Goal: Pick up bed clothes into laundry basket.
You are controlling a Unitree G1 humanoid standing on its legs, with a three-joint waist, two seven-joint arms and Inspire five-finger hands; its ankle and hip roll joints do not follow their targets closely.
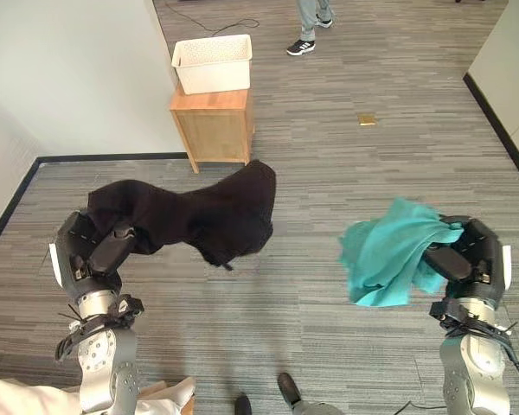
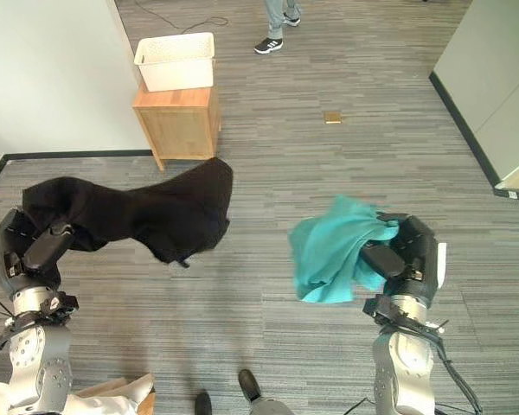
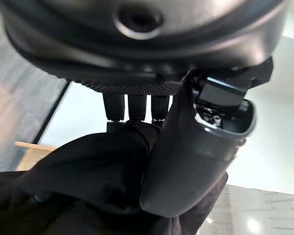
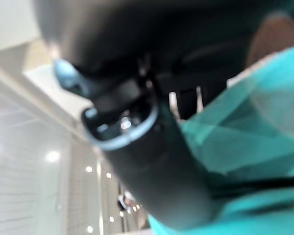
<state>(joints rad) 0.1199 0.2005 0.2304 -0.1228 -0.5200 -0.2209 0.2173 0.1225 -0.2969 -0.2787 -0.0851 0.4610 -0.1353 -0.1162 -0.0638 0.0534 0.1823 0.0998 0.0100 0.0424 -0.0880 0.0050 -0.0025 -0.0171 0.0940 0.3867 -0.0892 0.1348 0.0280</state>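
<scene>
Black cloth (image 1: 199,212) hangs in the air, stretched sideways from the left hand (image 1: 91,251), whose fingers and thumb clamp one end. The right hand (image 1: 467,255) grips a bunched teal cloth (image 1: 389,251). The white basket (image 1: 213,62) sits on a wooden cabinet (image 1: 214,128) ahead, across open grey floor (image 1: 372,164).

Left hand (image 1: 104,251) at the robot's left, held above the floor (image 1: 372,164), clasped around a garment (image 1: 208,212) that drapes from it toward the centre. Right hand (image 1: 467,255) at the robot's right, gripping a second cloth (image 1: 389,251) that hangs on its inner side. The two cloths are apart. Ahead and left, a basket (image 1: 213,62) sits on a small cabinet (image 1: 214,125) against the wall (image 1: 69,69). A person's feet (image 1: 301,47) stand beyond the basket, to its right. A small flat object (image 1: 367,119) lies on the floor ahead, right of the cabinet.
</scene>
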